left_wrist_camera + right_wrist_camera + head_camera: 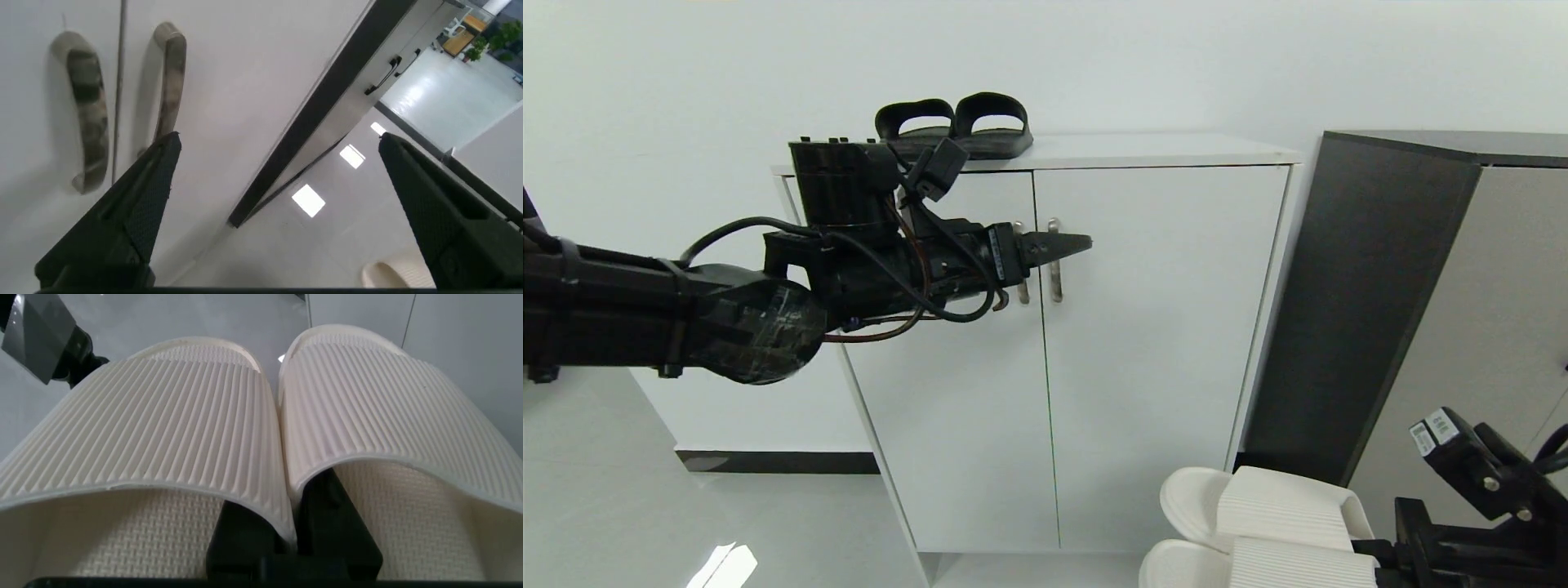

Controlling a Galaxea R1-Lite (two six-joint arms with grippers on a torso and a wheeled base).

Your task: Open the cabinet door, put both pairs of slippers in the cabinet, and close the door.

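- Closest to me is the pair of cream foam slippers with ribbed straps (196,416), held side by side low in front of the cabinet's right door. The right gripper (286,539) has its jaws pinching their adjoining inner sides together, one jaw tucked under each strap. That grip catches only the inner walls, so I judge a quick swing could let one slipper peel out.
- Biggest thing ahead is the white two-door cabinet (1160,343), both doors shut, so nothing can go inside yet.
- Just beside its right edge stands a dark grey cabinet (1372,310). A right door thrown wide might strike it.
- My left gripper (1070,243) hangs at handle height in front of the door seam, jaws spread wide. The wrist view shows one jaw overlapping a handle and the other well off to the side.
- A pair of black rubber slippers (956,122) sits on the cabinet top at its left end, near the front edge and directly above my left wrist. Lifting that arm carelessly could knock them off.
- Smallest are the two curved metal handles (167,90), either side of the seam and near each other. With the jaws this wide, I could close on both at once or on neither. Pulling the door could also swing it into the held slippers.
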